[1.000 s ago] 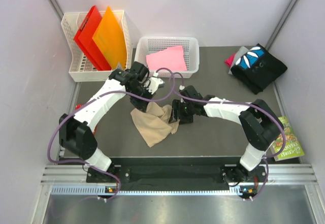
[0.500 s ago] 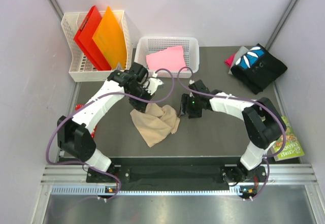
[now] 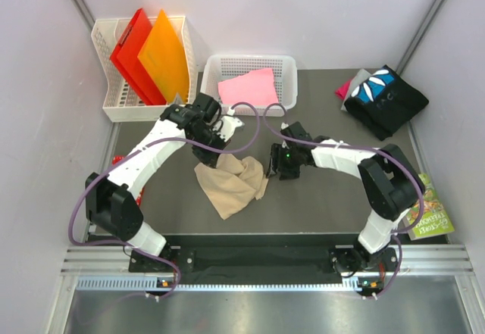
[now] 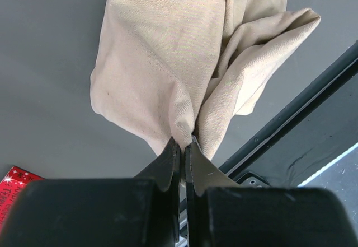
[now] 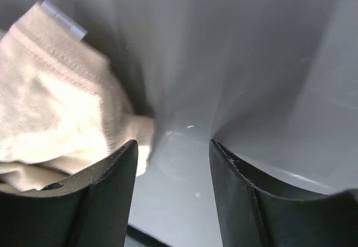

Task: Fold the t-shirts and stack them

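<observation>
I am pinching the tan t-shirt (image 3: 231,186) with my left jaws. They are shut tight on one bit of its edge, and the cloth is spreading out from them in big folds. The shirt is lying bunched up near the middle of the dark table (image 3: 326,198), a little toward 7 o'clock.

My right jaws are standing open, low over the table, at 3 o'clock from the tan shirt. They are holding nothing. In the right wrist view, bare table is showing between them. A ribbed edge of the shirt with a small white tag (image 5: 64,20) is sitting just beside one finger (image 5: 95,202).

At 12 o'clock a pink t-shirt (image 3: 248,88) is lying flat in a white basket (image 3: 288,84). At 2 o'clock a folded black t-shirt with blue and white print (image 3: 386,101) is sitting on top of a pile. Bits of a grey one (image 3: 362,76) and a magenta one (image 3: 345,90) are peeking out from under it.

At 10 o'clock a second white basket (image 3: 102,35) is holding a red folder (image 3: 130,50) and an orange folder (image 3: 163,54), both standing up and leaning. At 4 o'clock a green booklet (image 3: 432,209) is lying at the table's edge.
</observation>
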